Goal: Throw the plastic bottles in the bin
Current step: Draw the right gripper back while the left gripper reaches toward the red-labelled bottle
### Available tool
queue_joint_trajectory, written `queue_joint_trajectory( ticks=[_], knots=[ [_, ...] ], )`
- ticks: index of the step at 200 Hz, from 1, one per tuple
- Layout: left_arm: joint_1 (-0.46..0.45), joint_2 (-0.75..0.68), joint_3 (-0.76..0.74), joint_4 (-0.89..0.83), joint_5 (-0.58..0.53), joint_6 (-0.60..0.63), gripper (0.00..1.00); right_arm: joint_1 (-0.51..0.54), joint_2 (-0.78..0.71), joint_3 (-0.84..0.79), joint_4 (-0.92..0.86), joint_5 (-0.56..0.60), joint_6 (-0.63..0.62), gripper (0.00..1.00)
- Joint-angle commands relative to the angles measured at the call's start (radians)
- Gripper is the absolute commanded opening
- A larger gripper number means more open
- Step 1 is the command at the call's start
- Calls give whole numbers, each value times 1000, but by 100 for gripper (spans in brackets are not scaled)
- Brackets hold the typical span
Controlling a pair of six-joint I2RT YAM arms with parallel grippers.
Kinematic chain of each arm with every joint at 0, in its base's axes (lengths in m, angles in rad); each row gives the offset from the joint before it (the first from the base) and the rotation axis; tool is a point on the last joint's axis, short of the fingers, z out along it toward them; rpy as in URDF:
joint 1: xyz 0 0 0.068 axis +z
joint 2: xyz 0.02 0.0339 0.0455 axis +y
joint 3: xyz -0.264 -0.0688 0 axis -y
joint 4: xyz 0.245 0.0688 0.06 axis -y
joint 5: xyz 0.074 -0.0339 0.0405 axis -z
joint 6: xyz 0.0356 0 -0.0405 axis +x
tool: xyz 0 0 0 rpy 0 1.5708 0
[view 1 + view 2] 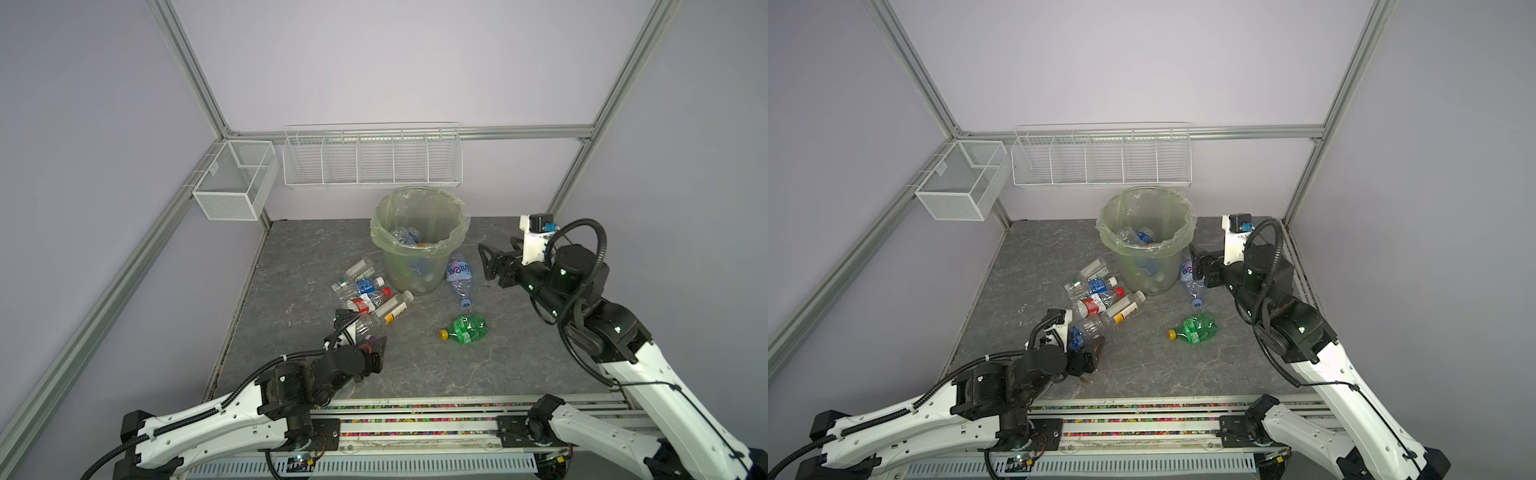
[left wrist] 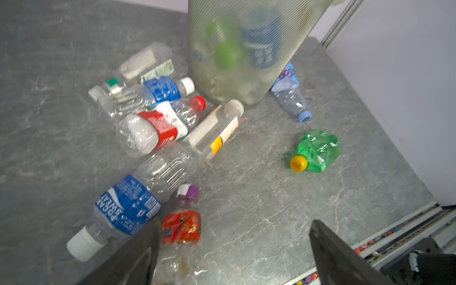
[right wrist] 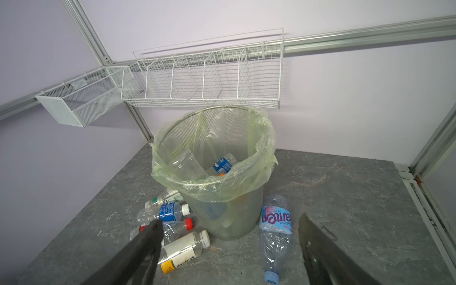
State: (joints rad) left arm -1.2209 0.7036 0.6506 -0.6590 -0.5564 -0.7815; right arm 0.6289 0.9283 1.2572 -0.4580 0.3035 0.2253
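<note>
Bottles partly binned. A few plastic bottles (image 3: 223, 165) lie inside the bin (image 1: 399, 266), which stands at the back of the desk (image 1: 519, 365). Around nine are left on the desk: a cluster (image 1: 368, 297) just left of the bin, a blue-capped bottle (image 1: 459, 276) just right of it, and a crushed green bottle (image 1: 469, 328) well in front.

Left gripper (image 2: 234, 256) is low at the near end of the cluster, its fingers (image 2: 138, 254) spread, nothing pinched. A small purple-capped bottle (image 2: 182, 222) sits just inside one finger.

Right gripper (image 3: 232, 254) is beside the bin, fingers (image 3: 328, 251) spread and empty. The blue-capped bottle lies between them in the wrist view; height above it is unclear.

Step looks like reach-to-grasp on both arms. Next: centre each bottle between the fingers, drop, close, lift clear of the bin rim, release.
</note>
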Motion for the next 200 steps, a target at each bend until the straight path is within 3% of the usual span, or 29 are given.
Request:
queue_joint_trajectory(
  ticks=[1, 58, 114, 200],
  knots=[
    [44, 27, -13, -78, 102, -100, 94, -2, -25, -24, -65, 28, 21, 88],
    [99, 45, -106, -39, 194, -167, 94, -5, -65, -83, -93, 4, 54, 88],
    [103, 80, -195, -3, 203, -227, 94, -7, -86, -139, -123, -1, 66, 89],
    [120, 177, -261, 108, 272, -220, 94, -13, -130, -213, -124, -3, 102, 88]
  ],
)
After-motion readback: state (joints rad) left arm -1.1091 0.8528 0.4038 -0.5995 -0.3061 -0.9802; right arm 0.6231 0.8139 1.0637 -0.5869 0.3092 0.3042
